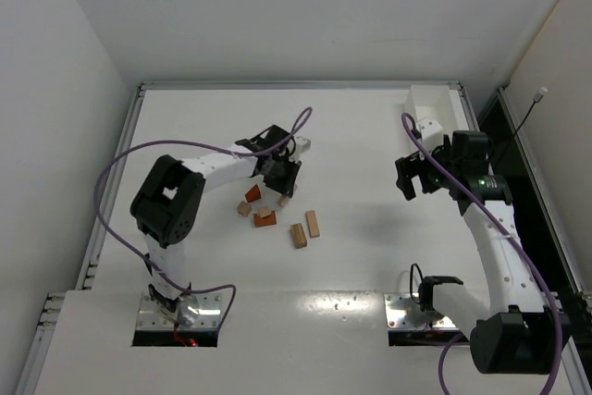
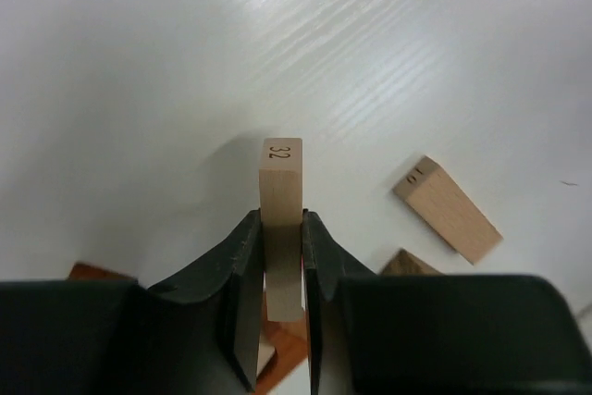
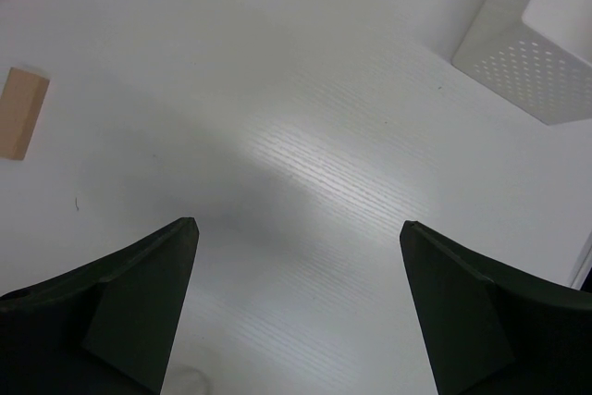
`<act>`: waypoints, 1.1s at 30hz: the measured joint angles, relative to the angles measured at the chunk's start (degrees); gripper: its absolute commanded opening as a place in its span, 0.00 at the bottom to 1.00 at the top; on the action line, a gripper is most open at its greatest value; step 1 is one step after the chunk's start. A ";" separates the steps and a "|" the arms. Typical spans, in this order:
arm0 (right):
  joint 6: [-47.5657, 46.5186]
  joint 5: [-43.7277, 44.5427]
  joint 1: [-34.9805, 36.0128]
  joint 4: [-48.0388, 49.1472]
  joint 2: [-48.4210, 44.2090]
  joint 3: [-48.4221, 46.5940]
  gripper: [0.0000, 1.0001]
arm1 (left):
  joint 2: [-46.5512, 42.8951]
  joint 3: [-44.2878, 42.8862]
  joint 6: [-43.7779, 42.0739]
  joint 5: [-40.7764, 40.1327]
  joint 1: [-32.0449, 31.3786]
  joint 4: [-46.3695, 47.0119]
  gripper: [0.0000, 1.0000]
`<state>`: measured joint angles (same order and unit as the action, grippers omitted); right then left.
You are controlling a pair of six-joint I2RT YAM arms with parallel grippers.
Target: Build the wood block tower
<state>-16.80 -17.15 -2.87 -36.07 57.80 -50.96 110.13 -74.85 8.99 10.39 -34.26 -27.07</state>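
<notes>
No tower stands; the wooden blocks lie loose on the white table point(image 1: 370, 256). My left gripper point(image 1: 281, 184) is shut on a pale rectangular block point(image 2: 280, 178) marked 32, held nearly flat between the fingers just above the table. One end shows in the top view point(image 1: 285, 199). Beside it lie a reddish wedge point(image 1: 252, 193), a small pale block point(image 1: 244, 209), a reddish and pale piece point(image 1: 265, 217) and two tan rectangles point(image 1: 298, 235) point(image 1: 313, 223). My right gripper point(image 1: 407, 178) is open and empty, well to the right of the blocks.
A white perforated box point(image 1: 433, 104) stands at the back right, also in the right wrist view point(image 3: 536, 53). A tan block point(image 2: 447, 208) lies right of the left fingers. A tan block point(image 3: 20, 115) shows at the left edge of the right wrist view.
</notes>
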 measured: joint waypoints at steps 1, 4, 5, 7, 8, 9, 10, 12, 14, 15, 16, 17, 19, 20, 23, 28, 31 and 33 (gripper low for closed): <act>0.33 -0.13 0.00 -0.02 0.04 0.00 0.88 | -1.86 1.99 1.70 1.64 0.90 1.27 0.00; 1.03 -0.92 0.00 0.00 0.24 0.02 0.88 | -6.86 7.43 6.86 7.34 4.22 6.93 0.00; 1.44 -1.20 0.00 0.00 0.39 0.02 0.86 | -7.69 8.63 8.61 9.73 5.25 8.90 0.00; 2.08 -1.73 0.00 0.00 0.74 0.02 0.86 | -7.67 9.77 11.98 14.14 7.26 12.81 0.00; 2.43 -2.16 0.00 0.00 0.92 0.02 0.86 | -7.26 10.19 13.64 16.00 8.24 14.73 0.00; 2.93 -2.60 0.00 0.00 1.05 0.02 0.86 | -6.78 10.49 15.19 17.66 9.20 16.46 0.00; 3.19 -2.82 0.00 0.00 1.09 0.04 0.86 | -6.23 10.69 16.65 19.04 9.92 18.01 0.00; 3.80 -3.32 -0.09 0.00 1.25 0.07 0.86 | -5.09 11.08 19.32 21.03 10.97 21.35 0.00; 4.20 -3.98 -0.35 -0.02 1.40 0.07 0.86 | -3.61 11.17 21.73 22.43 11.47 24.37 0.00; 4.35 -4.11 -0.42 0.00 1.44 0.07 0.86 | -2.78 11.17 22.73 22.95 11.58 25.81 0.00; 4.48 -4.24 -0.52 0.00 1.49 0.07 0.86 | -1.77 11.17 23.74 23.61 11.74 27.26 0.00; 4.61 -4.39 -0.74 0.00 1.51 0.07 0.86 | -0.85 11.17 24.68 24.24 11.74 28.26 0.00; 4.81 -4.46 -1.05 -0.02 1.53 0.07 0.86 | 1.11 11.17 26.27 25.11 11.74 30.18 0.00; 4.83 -4.55 -1.20 0.00 1.53 0.07 0.86 | 2.08 11.17 27.08 25.31 11.74 30.80 0.00; 4.90 -4.57 -1.62 -0.02 1.53 0.07 0.86 | 3.34 11.17 28.65 25.29 11.74 31.80 0.03; 4.96 -4.59 -2.08 0.00 1.97 0.07 0.86 | 3.67 11.13 30.49 24.37 11.74 33.42 0.05; 5.03 -4.63 -2.21 0.00 2.19 0.07 0.86 | 4.44 11.17 31.89 23.96 11.58 34.67 0.06; 5.03 -4.92 -2.34 0.00 2.40 0.07 0.86 | 4.76 12.00 33.22 23.41 11.43 36.15 0.12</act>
<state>-11.77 -22.06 -5.21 -36.07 60.20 -50.89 114.89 -62.85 42.22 33.80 -22.83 9.08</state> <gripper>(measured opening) 0.869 0.149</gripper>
